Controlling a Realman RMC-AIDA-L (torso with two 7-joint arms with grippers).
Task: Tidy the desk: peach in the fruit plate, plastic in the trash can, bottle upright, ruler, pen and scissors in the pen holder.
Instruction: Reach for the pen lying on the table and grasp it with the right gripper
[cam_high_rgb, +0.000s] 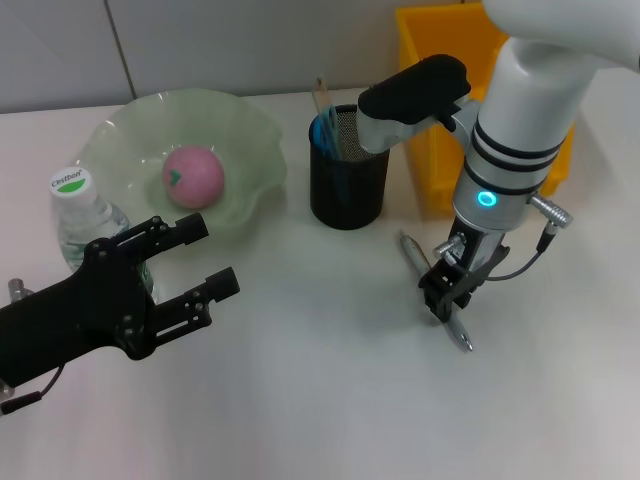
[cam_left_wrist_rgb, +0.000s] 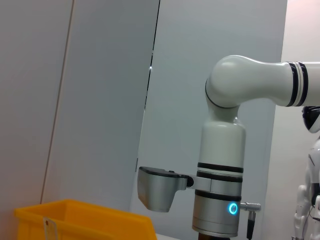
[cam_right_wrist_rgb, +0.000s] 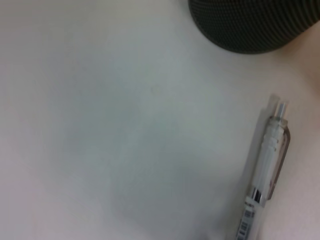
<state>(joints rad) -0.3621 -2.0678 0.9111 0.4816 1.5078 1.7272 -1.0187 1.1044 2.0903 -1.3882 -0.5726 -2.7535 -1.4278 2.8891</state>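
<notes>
Right gripper (cam_high_rgb: 446, 296) lowered onto the pen (cam_high_rgb: 436, 291), which lies flat on the white desk (cam_high_rgb: 320, 400) to the right of the pen holder (cam_high_rgb: 347, 170); fingers astride the barrel, but closure on it not discernible. Pen tip protruding below the gripper, cap end toward the holder. Seen from the right wrist: clear pen (cam_right_wrist_rgb: 266, 172) with clip, lying on the desk near the holder's mesh base (cam_right_wrist_rgb: 255, 25), apart from it.

Pen holder upright, black mesh, holding a wooden ruler (cam_high_rgb: 322, 98) and blue-handled items, identity not clear. Yellow trash can (cam_high_rgb: 440, 110) behind the right arm.

Peach (cam_high_rgb: 193, 176) resting in the green fruit plate (cam_high_rgb: 130, 130). Bottle (cam_high_rgb: 82, 215) upright at the plate's left edge, partly hidden by the left arm.

Left gripper (cam_high_rgb: 195, 265) hovering raised at front left, fingers spread apart, holding nothing. From the left wrist: only wall, trash can (cam_left_wrist_rgb: 85, 222), the right arm and another white robot at the right edge.
</notes>
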